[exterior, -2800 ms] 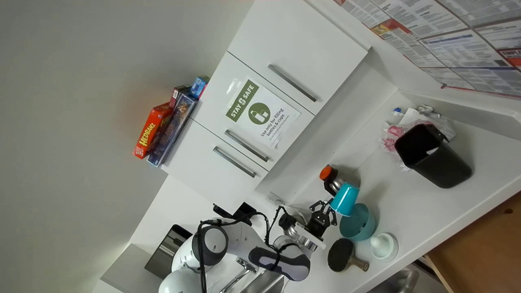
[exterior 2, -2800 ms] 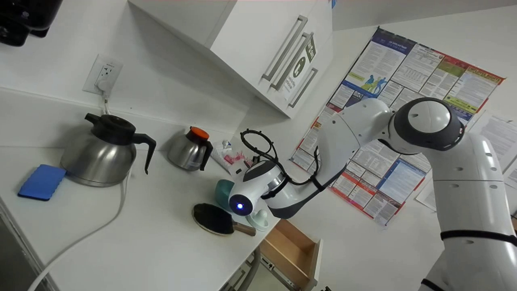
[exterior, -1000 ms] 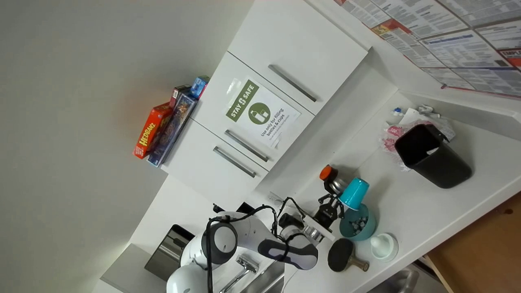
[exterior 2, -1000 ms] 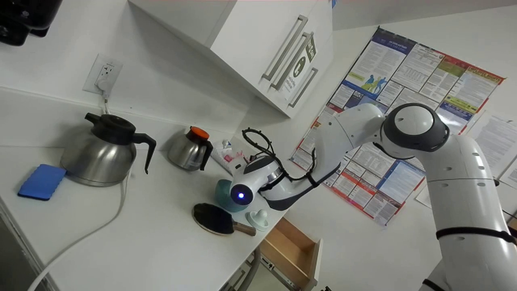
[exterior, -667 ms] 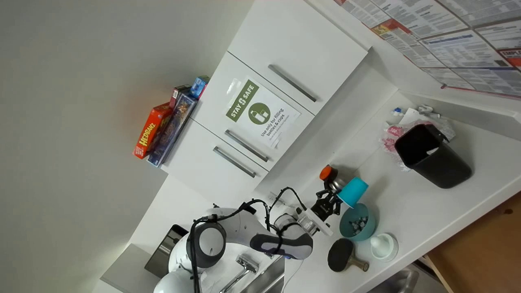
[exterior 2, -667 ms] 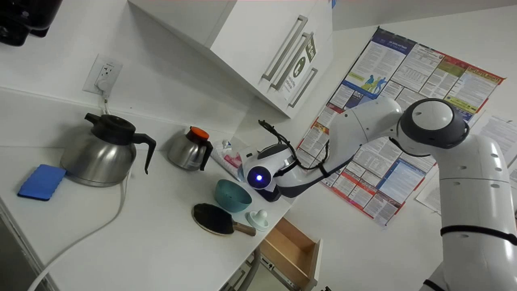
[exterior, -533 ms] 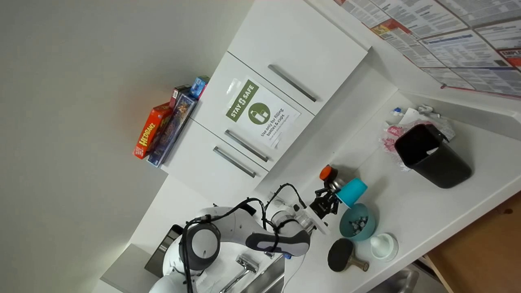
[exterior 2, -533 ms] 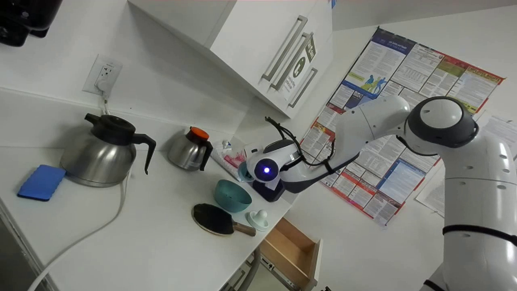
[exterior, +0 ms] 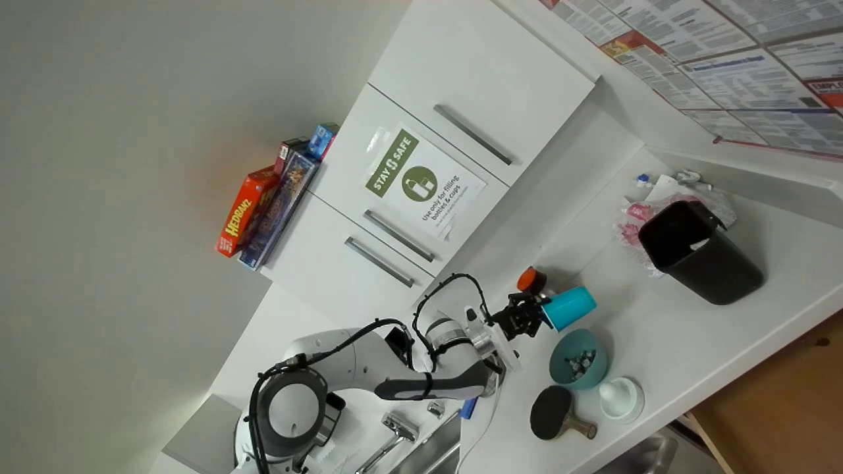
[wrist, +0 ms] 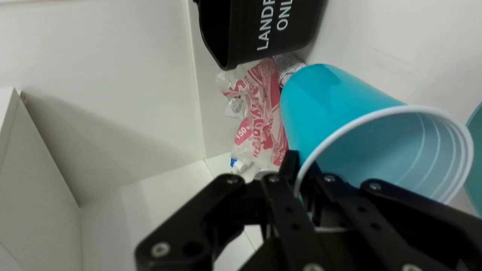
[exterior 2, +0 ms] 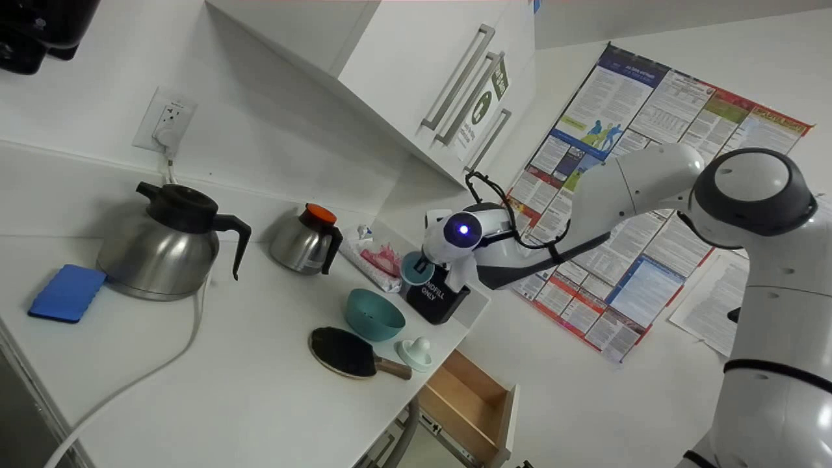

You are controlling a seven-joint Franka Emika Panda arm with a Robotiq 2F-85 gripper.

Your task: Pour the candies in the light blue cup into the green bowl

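The light blue cup (exterior: 570,308) is held on its side above the counter, up and back from the green bowl. It also shows in an exterior view (exterior 2: 416,268) and in the wrist view (wrist: 335,98), mouth toward the lower right. I see no candies in the visible part of its inside. My gripper (wrist: 301,165) is shut on the cup's rim, one finger inside and one outside; it also shows in an exterior view (exterior: 543,309). The green bowl (exterior: 561,359) stands on the counter with grey candies (exterior: 581,364) in it. Its edge shows in the wrist view (wrist: 477,177).
A black bin (exterior: 714,263) and a plastic bag (wrist: 260,113) lie beyond the cup. A small orange-lidded jug (exterior 2: 305,242) stands by the wall. A black paddle (exterior: 552,413) and a pale mint cup (exterior: 629,405) sit near the bowl. Cabinets (exterior: 421,191) hang overhead.
The cup was tipped mouth-down over the bowl 2.8 s ago; candies showed in the bowl by 1.0 s ago. Since then the gripper has lifted back from the bowl, and the cup lies more level.
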